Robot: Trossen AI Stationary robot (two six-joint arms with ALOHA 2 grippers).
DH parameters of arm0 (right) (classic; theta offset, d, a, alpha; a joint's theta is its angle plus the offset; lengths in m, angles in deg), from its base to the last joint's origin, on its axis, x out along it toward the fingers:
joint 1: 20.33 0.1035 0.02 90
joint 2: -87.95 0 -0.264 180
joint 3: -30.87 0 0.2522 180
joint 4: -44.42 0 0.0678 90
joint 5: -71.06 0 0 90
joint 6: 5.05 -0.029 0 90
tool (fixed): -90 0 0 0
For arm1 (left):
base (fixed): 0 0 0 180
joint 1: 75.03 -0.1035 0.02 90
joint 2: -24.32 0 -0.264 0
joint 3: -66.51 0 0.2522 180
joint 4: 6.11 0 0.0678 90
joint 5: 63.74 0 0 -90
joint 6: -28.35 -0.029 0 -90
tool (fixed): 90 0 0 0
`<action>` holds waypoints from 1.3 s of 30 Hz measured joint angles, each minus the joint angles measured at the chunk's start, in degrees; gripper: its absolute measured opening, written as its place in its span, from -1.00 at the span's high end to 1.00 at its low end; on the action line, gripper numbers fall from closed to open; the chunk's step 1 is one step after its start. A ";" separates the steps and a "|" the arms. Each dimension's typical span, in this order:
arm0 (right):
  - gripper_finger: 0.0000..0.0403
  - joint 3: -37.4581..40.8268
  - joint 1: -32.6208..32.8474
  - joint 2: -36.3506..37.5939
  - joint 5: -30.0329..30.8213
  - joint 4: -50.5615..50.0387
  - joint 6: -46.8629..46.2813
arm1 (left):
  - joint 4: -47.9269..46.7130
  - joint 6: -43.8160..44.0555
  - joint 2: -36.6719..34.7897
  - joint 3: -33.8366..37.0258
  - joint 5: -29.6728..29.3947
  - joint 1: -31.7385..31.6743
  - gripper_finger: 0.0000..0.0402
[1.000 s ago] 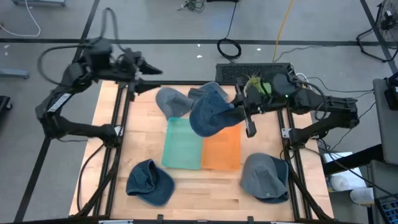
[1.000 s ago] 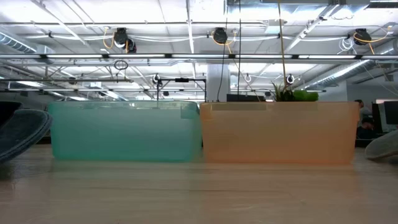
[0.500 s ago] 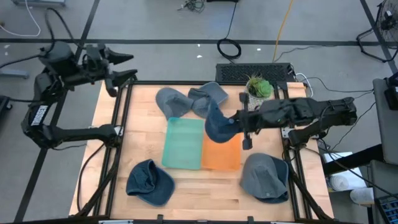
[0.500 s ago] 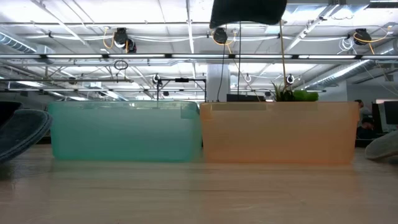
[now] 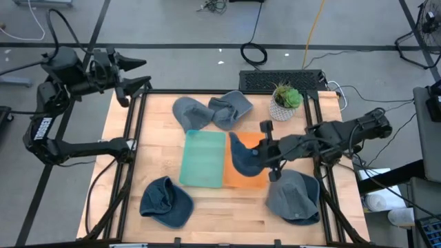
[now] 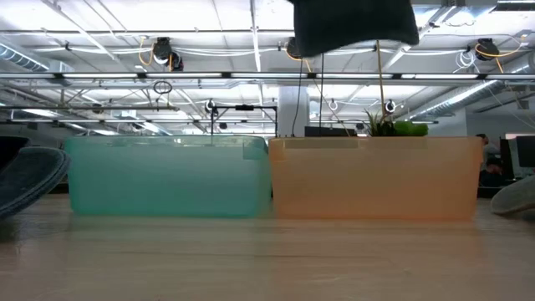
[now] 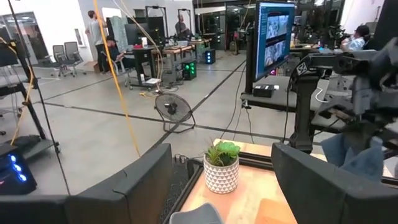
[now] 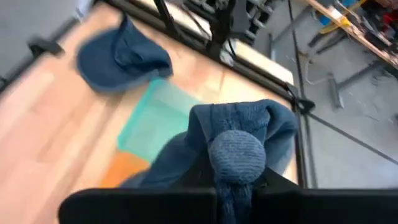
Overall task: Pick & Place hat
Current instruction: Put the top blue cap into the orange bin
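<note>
High view: our right tool [image 5: 264,153] is clamped on a blue hat [image 5: 242,156] above the orange bin [image 5: 249,178]; we should lower, centre, then release.

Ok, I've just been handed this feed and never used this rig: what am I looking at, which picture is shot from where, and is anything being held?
Two dark robot arms work at a wooden table. One picture looks straight down, one looks level across the tabletop, and one comes from each wrist. On the table stand a teal bin and an orange bin, with four loose hats: two blue hats at the back, a blue hat in front on the left and a grey hat on the right, plus a potted plant. The right gripper is shut on a dark blue hat above the orange bin. The left gripper waits open off the table's back-left corner.
</note>
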 joint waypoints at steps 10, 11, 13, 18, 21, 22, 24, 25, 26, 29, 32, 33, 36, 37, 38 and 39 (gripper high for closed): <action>1.00 9.05 0.63 0.37 -0.28 4.39 2.51 | -0.02 0.04 0.03 0.00 -1.24 0.00 -0.42; 1.00 9.93 0.63 0.42 -0.33 5.33 3.01 | -0.02 0.03 0.02 0.00 -1.23 0.00 -0.42; 1.00 11.76 0.63 0.50 -0.39 7.18 3.22 | -0.06 0.17 0.02 0.00 -1.22 0.00 -0.42; 1.00 15.94 0.70 0.57 -0.39 11.59 5.47 | -1.60 1.50 0.02 0.00 -1.22 0.00 -0.42; 1.00 17.46 0.95 0.55 -0.39 14.19 5.81 | -3.05 1.54 0.02 0.00 -1.22 0.00 -0.42; 1.00 17.85 0.97 0.57 -0.42 15.30 5.83 | -3.35 1.54 0.04 0.00 -1.22 0.00 -0.42; 1.00 18.96 1.15 0.61 -0.95 17.45 5.82 | -4.02 1.54 0.02 0.00 -1.12 0.00 -0.42; 1.00 19.62 1.25 0.61 -1.77 18.59 5.81 | -4.34 1.54 0.02 0.00 -0.67 0.00 -0.42; 1.00 20.32 1.35 0.61 -1.95 19.73 5.81 | -4.42 1.54 0.02 0.00 -0.26 0.00 -0.42; 1.00 22.13 1.84 0.60 -1.96 21.84 4.92 | -4.38 1.54 0.02 0.00 0.68 0.00 -0.42; 1.00 24.67 1.87 0.61 -2.09 23.64 3.99 | -4.35 1.54 0.02 0.00 0.71 0.00 -0.42; 1.00 25.44 1.86 0.59 -2.12 24.25 3.93 | -4.35 1.54 0.02 0.00 0.71 0.00 -0.42; 1.00 27.83 1.70 0.60 -2.75 27.62 3.85 | -4.34 1.34 0.02 0.00 0.73 0.00 -0.42; 1.00 28.67 1.47 0.61 -3.83 28.69 3.80 | -4.33 1.37 0.02 0.00 0.72 0.00 -0.42; 1.00 29.49 1.22 0.60 -4.98 29.51 3.78 | -4.33 1.38 0.02 0.00 0.71 0.00 -0.42; 1.00 30.33 1.04 0.60 -6.03 30.31 3.55 | -4.31 1.34 0.02 0.00 0.73 0.00 -0.42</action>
